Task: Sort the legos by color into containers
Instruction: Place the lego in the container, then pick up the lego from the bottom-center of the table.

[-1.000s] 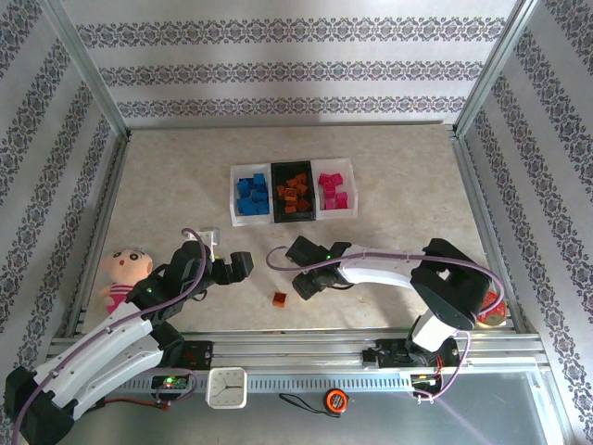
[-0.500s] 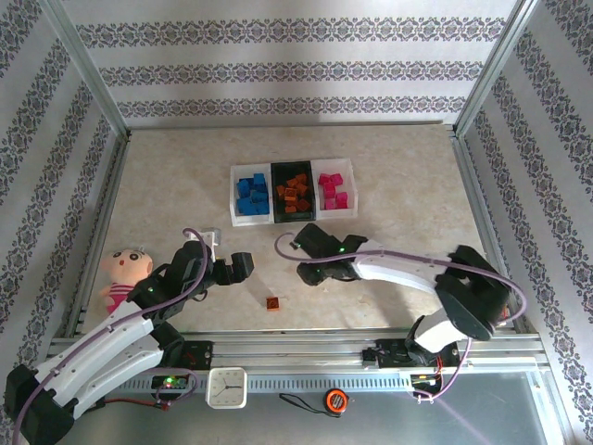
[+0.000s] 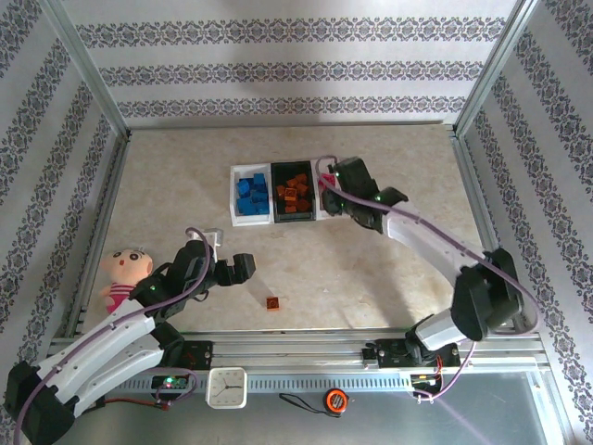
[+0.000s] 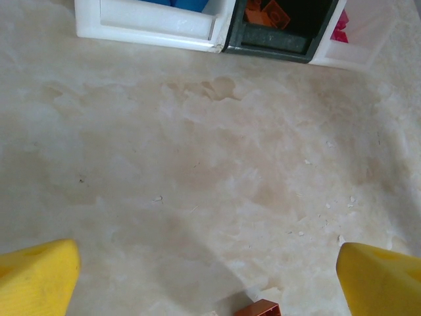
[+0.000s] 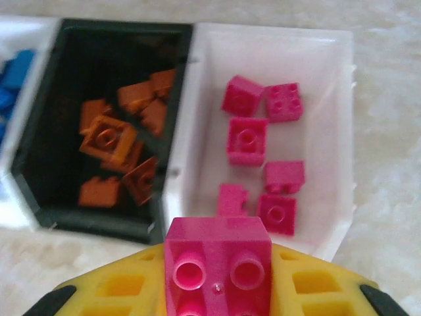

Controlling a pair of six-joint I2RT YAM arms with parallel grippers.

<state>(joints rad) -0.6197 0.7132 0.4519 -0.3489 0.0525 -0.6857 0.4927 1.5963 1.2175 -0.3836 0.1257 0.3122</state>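
Note:
My right gripper (image 5: 218,276) is shut on a pink lego (image 5: 218,263), studs toward the camera, just above the near rim of the right white container (image 5: 337,131). Several pink legos (image 5: 248,139) lie in that container. The black container (image 5: 99,217) beside it holds orange-brown legos (image 5: 118,141). In the top view the right gripper (image 3: 338,190) covers the pink container, and blue legos (image 3: 251,195) fill the left white container (image 3: 235,219). One orange-brown lego (image 3: 272,303) lies on the table, right of my open left gripper (image 3: 243,266). The same lego (image 4: 258,308) shows between the left gripper's (image 4: 209,283) wide-apart fingertips (image 4: 36,276).
A doll (image 3: 125,269) with a pink face lies at the left beside the left arm. A round red tin (image 3: 491,313) sits at the right, partly behind the right arm. Metal frame rails border the table, and a small clock (image 3: 226,387) stands at the front.
The right gripper has closed and swung from the near table beside the orange-brown lego up to the containers. The orange-brown lego shifted slightly left. The left arm has stayed put.

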